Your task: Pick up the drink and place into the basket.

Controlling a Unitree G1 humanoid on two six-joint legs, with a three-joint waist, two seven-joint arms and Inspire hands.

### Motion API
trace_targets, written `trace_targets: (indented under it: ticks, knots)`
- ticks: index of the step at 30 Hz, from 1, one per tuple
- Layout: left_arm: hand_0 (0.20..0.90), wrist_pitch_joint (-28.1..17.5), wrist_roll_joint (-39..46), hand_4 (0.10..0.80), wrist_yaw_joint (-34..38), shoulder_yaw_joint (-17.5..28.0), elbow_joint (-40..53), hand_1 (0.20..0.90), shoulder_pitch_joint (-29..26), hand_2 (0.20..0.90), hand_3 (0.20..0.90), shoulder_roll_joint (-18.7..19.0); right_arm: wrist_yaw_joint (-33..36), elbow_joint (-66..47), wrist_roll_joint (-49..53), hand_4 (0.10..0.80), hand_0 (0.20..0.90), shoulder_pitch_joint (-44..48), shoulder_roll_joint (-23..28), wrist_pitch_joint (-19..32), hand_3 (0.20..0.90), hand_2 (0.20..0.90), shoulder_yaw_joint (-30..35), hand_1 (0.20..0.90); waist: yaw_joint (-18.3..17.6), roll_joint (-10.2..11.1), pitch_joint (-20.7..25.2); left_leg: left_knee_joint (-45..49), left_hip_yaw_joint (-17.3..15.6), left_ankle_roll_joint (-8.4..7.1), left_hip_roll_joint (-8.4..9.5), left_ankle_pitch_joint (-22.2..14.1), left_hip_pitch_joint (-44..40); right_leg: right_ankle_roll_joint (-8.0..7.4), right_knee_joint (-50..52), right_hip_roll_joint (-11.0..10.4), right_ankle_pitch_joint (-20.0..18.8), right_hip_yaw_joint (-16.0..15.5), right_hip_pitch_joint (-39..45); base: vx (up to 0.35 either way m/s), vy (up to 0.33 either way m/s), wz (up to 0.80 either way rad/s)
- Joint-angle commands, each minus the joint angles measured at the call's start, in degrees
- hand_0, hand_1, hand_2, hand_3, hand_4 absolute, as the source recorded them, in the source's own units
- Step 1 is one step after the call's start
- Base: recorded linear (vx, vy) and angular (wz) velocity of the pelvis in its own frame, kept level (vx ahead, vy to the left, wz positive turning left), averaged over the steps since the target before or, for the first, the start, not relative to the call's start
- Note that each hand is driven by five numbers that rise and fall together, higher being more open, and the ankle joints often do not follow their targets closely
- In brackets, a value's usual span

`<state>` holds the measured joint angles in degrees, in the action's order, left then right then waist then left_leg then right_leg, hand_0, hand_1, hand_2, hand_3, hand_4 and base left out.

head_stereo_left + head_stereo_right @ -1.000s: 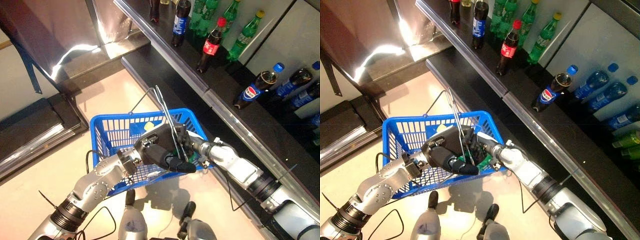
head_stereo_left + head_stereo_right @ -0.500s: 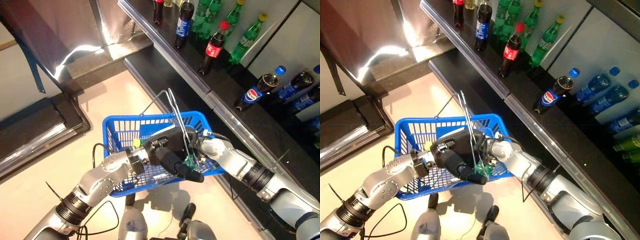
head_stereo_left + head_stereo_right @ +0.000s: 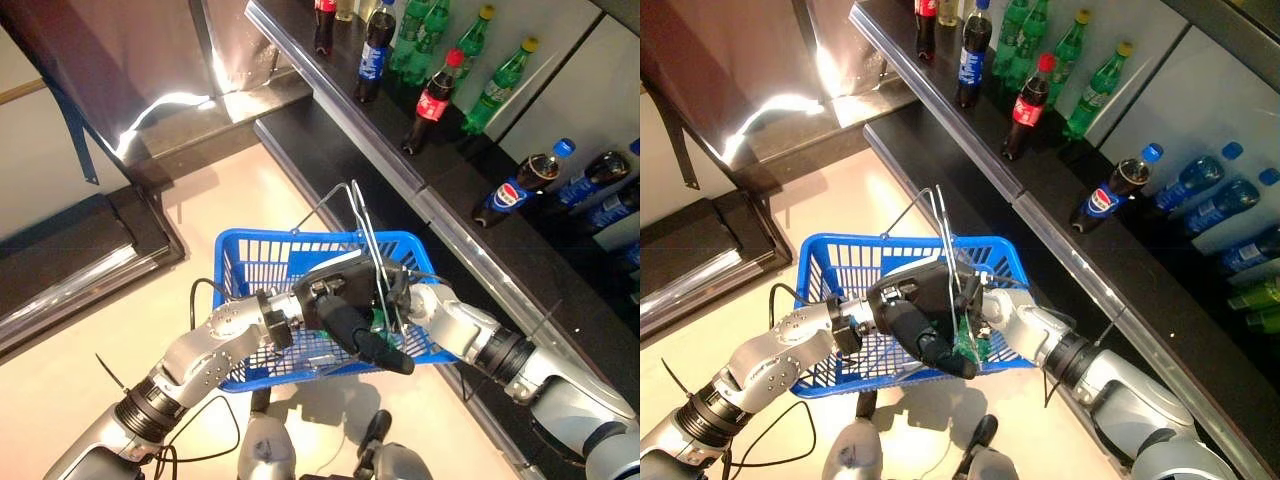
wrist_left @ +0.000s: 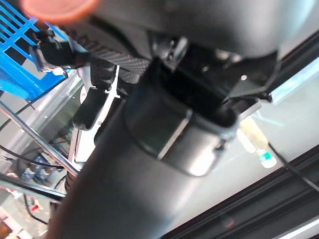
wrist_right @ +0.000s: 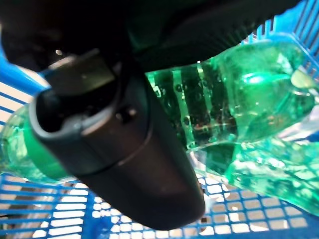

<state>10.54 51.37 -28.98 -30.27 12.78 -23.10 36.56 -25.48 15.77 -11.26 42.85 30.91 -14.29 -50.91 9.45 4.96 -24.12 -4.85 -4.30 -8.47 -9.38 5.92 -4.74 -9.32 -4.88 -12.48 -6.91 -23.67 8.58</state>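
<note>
Clear green plastic drink bottles sit inside the blue plastic mesh basket [image 3: 250, 270], the right hand [image 3: 975, 312] curled round one so it can be lowered, not dropped. Above it, the left hand [image 3: 345, 305] grips the thin wire handles [image 3: 365, 225], holding the basket up. More bottles line the dark shelf [image 3: 440, 185] at one o'clock.

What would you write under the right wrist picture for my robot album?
The right hand holds a green drink bottle inside the blue basket.
</note>
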Motion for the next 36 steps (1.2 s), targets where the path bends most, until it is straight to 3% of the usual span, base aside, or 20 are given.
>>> trace_targets:
  ticks: [1,17,19,20,21,36]
  knots:
    - [0.3,-13.7,6.5,0.1,-9.1,-2.4,16.1,0.3,-10.6,0.3,0.2,-14.9,0.4,6.5,-0.4,0.1,0.3,3.9,-7.2,4.6,0.2,0.3,-5.3,0.3,0.6,1.9,22.5,-0.2,-1.1,0.71,-0.22,-2.0,0.6,-2.87,-0.1,-3.1,3.3,-0.1,3.7,0.0,0.0,0.0]
    - [0.3,-11.8,4.7,0.1,-9.2,-3.0,16.3,0.3,-12.5,0.3,0.2,-18.1,0.4,18.8,-6.8,0.1,0.3,3.1,-13.8,4.0,0.2,0.3,-4.0,0.3,1.5,1.9,22.9,-0.2,-0.8,0.81,-0.23,-2.1,0.7,-2.76,-0.1,-3.0,3.5,-0.6,4.0,0.002,0.0,0.01]
    - [0.3,-11.4,4.4,0.1,-9.4,-2.9,16.2,0.3,-12.5,0.3,0.2,-18.6,0.5,20.0,-7.5,0.215,0.399,3.2,-14.5,3.9,0.315,0.399,-3.6,0.399,1.5,2.0,23.0,-0.2,-0.8,0.79,-0.27,-2.1,0.7,-2.74,-0.1,-3.0,3.5,-0.7,4.0,0.0,0.0,0.0]
    - [0.3,-11.4,4.5,0.1,-9.5,-2.9,16.2,0.3,-12.5,0.3,0.2,-18.7,0.7,20.4,-7.9,0.427,0.58,3.3,-14.8,3.6,0.527,0.58,-3.5,0.58,1.6,2.0,23.0,-0.2,-0.8,0.78,-0.3,-2.1,0.7,-2.72,-0.1,-3.0,3.5,-0.7,4.0,0.0,0.0,0.0]
    - [0.3,-11.3,4.3,0.1,-9.5,-2.9,16.3,0.3,-12.3,0.3,0.2,-18.8,0.8,20.8,-8.2,0.8,0.9,3.2,-15.0,3.7,0.9,0.9,-3.4,0.9,1.6,2.0,23.0,-0.2,-0.8,0.8,-0.3,-2.1,0.7,-2.71,-0.1,-3.0,3.5,-0.7,4.0,0.0,0.0,0.0]
    - [0.3,-10.0,2.8,0.1,-9.6,-2.6,16.1,0.3,-11.7,0.3,0.2,-20.3,1.2,21.5,-9.3,0.8,0.9,3.5,-16.3,3.1,0.9,0.9,-2.5,0.9,1.5,2.1,23.0,-0.2,-1.2,0.92,-0.35,-2.2,0.7,-2.54,-0.1,-3.0,3.5,-0.6,3.7,0.0,0.0,0.0]
